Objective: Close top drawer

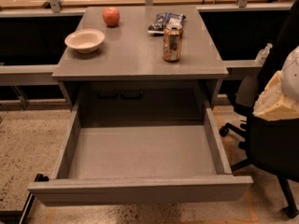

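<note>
One wide grey top drawer (140, 191) is standing pulled far out toward me, its front sitting low in my view. Above it, the grey cabinet top (135, 62) is carrying small items. A black office chair (273, 148) is sitting at the right. My gripper (274, 102) is hovering at the right edge, in front of that chair and well apart from the drawer; it is shut, but I cannot tell whether it is holding anything. A white bowl (85, 40) is resting at the left, a can (172, 42) is standing upright at the right, a snack packet (164, 21) is lying just behind it, and a red apple (111, 16) is sitting beyond the bowl.
</note>
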Controlling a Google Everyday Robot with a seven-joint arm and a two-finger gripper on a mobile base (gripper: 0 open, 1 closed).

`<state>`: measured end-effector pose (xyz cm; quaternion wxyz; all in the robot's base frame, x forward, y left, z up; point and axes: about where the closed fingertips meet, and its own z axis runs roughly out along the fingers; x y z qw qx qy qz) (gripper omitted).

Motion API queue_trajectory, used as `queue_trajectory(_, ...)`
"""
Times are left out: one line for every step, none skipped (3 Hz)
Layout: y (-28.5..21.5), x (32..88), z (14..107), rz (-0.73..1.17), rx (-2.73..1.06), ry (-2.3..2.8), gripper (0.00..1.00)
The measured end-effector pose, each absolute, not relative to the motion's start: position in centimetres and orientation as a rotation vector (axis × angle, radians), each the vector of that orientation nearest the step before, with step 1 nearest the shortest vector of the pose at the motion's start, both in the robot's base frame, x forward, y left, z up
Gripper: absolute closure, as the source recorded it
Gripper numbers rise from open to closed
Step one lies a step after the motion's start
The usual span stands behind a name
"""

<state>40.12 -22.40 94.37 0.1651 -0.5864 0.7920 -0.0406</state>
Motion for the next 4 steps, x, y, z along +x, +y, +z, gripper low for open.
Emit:
queue_trajectory(-21.5, 39.9, 91.3, -0.046, -1.724, 2.259, 1.0)
queue_trajectory(-19.8, 38.5, 84.9, 0.108, -1.799, 2.307, 1.0)
queue_trajectory(-19.2, 37.2, 80.6, 0.198, -1.823, 2.363, 1.0)
queue_trajectory(-19.3, 37.0, 80.4, 0.203, -1.827, 2.368, 1.0)
